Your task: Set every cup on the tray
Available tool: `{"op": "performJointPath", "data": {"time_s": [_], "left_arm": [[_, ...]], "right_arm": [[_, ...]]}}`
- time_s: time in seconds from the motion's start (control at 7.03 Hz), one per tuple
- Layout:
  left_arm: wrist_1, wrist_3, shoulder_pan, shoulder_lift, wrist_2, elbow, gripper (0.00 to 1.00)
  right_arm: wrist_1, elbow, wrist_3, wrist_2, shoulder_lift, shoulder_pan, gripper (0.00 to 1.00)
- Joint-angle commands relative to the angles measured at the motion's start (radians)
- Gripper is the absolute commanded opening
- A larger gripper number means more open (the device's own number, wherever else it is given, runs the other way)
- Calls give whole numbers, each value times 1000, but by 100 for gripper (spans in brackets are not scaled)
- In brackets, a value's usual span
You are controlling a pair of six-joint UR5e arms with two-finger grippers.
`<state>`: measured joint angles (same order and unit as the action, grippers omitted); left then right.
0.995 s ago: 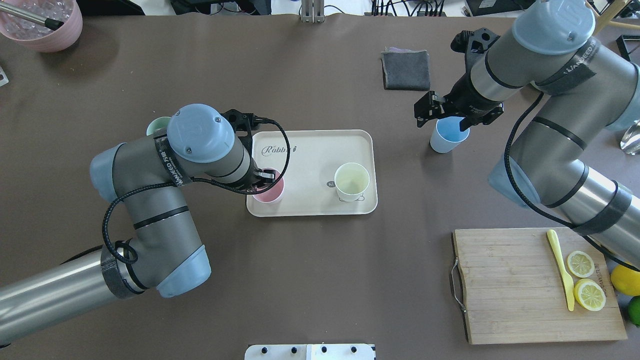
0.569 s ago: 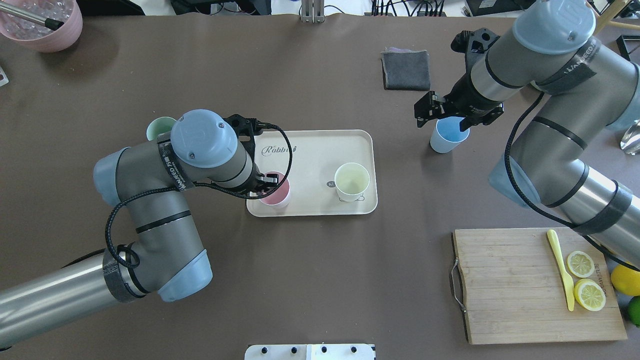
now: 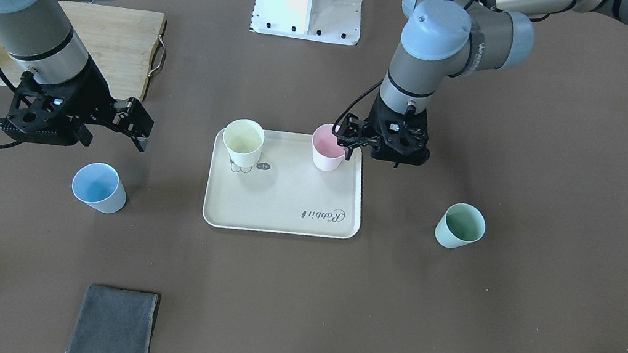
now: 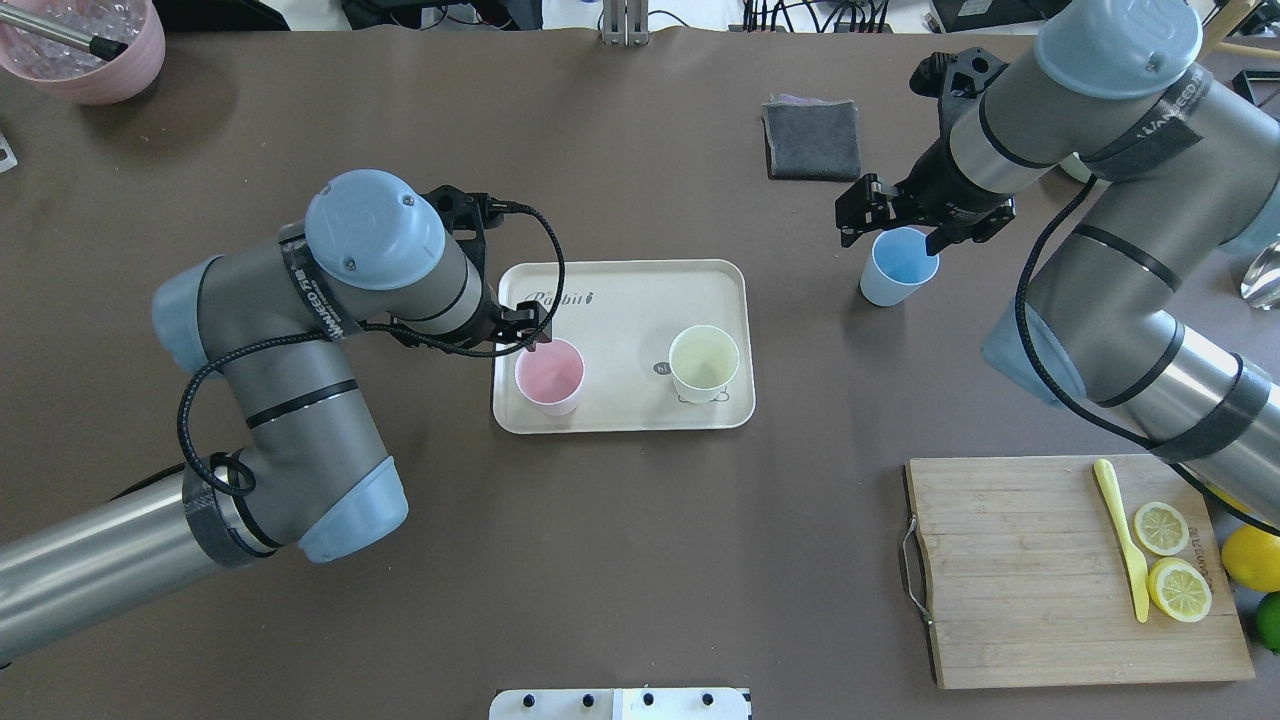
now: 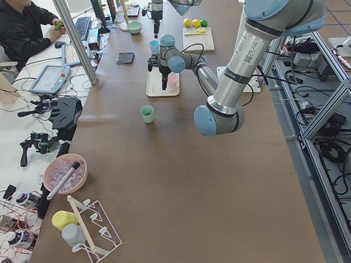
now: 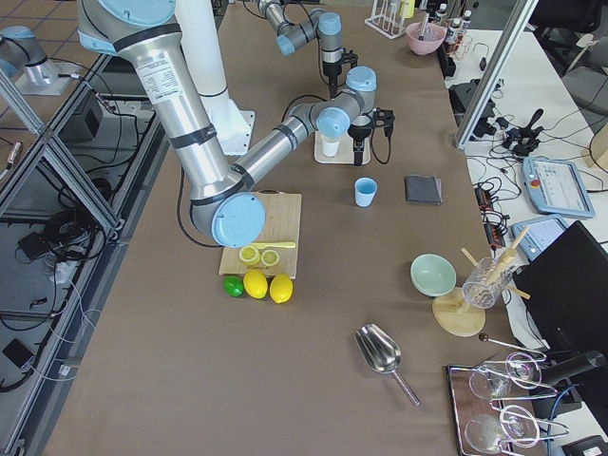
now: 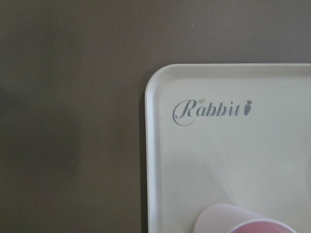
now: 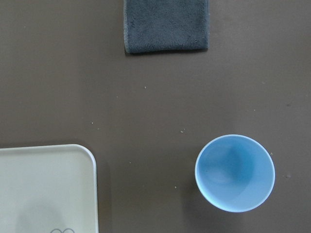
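Observation:
The cream tray [image 4: 625, 300] lies mid-table and also shows in the front view [image 3: 285, 203]. On it stand the pink cup [image 4: 549, 375] and the pale yellow cup [image 4: 704, 363]. My left gripper [image 4: 530, 328] is open and empty, just beside and above the pink cup's rim [image 3: 327, 147]. The light blue cup [image 4: 898, 265] stands on the table right of the tray. My right gripper [image 4: 895, 225] is open above it, not touching. The mint green cup [image 3: 460, 225] stands on the table left of the tray, hidden under my left arm in the overhead view.
A folded grey cloth [image 4: 812, 140] lies beyond the blue cup. A wooden cutting board [image 4: 1010, 570] with lemon slices and a yellow knife sits at the near right. A pink bowl [image 4: 85, 45] stands at the far left corner.
My left gripper has let go of the pink cup and drawn up and away to the left; the cup stands free on the tray. My right gripper has stayed almost still over the blue cup.

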<state>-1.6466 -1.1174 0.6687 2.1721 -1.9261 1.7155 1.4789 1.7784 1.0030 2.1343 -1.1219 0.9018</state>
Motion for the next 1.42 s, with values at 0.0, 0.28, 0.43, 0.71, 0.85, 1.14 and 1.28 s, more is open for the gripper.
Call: {"op": "performJointPath", "data": {"time_s": [0.0,0.28,0.43,0.71,0.85,1.14,1.28], "left_arm": [[-1,85,71,-27,-44,1,97],[8,85,84,-32,-45,39,97],[10,85,91,-41,-68,50,97],[10,85,106,-41,-76,58,97],[10,85,110,-41,-76,58,97],[8,85,111,-38,-77,61,97],[10,85,111,-38,-77,61,97]], "right_arm": [[-5,-95,-97,-1,13,66,100],[-58,-192,-170,-2,8,75,100],[-125,-232,-165,-4,-7,50,100],[-158,-263,-161,-14,-19,-4,100],[-160,-261,-161,-11,-27,-6,100],[-161,-263,-171,-13,-44,-6,92],[-163,-260,-173,-13,-44,-6,13]]}}
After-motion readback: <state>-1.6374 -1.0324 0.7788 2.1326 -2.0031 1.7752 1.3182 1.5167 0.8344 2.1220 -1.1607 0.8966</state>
